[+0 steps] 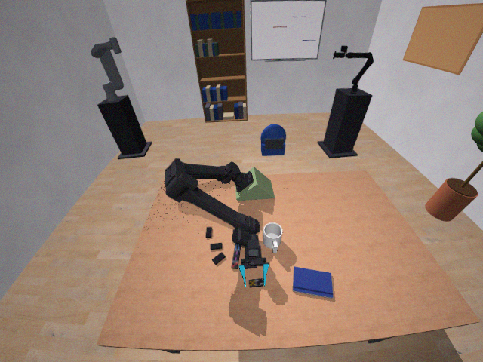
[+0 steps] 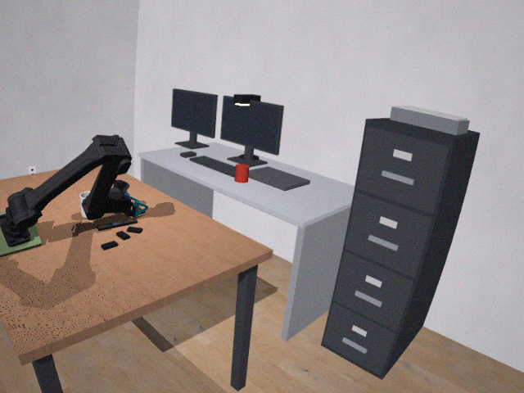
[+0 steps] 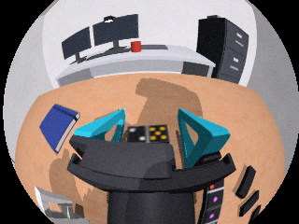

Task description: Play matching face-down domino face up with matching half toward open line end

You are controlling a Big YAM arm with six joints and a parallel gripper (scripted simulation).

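Note:
My gripper [image 1: 255, 286] [image 2: 142, 210] [image 3: 151, 111] is open, its cyan fingers standing either side of a face-up domino [image 1: 256, 283] [image 3: 148, 133] with gaps to it. The domino lies flat, with white pips on its left half and yellow pips on its right half in the wrist view. The line of face-up dominoes [image 1: 235, 258] [image 2: 117, 224] [image 3: 214, 201] runs beside the arm, partly hidden by it. Three black face-down dominoes lie apart beyond the line: one [image 1: 219, 259] [image 2: 134, 229] [image 3: 246, 182], a middle one [image 1: 216, 246] [image 2: 123, 235] [image 3: 249, 203] and one [image 1: 209, 231] [image 2: 109, 245].
A white mug [image 1: 272, 236] [image 3: 49, 202] stands beside the wrist, on the other side from the line. A blue book [image 1: 312, 281] [image 3: 58, 127] lies flat to the gripper's right in the top view. The green base [image 1: 257, 191] [image 2: 25, 243] is at the arm's foot.

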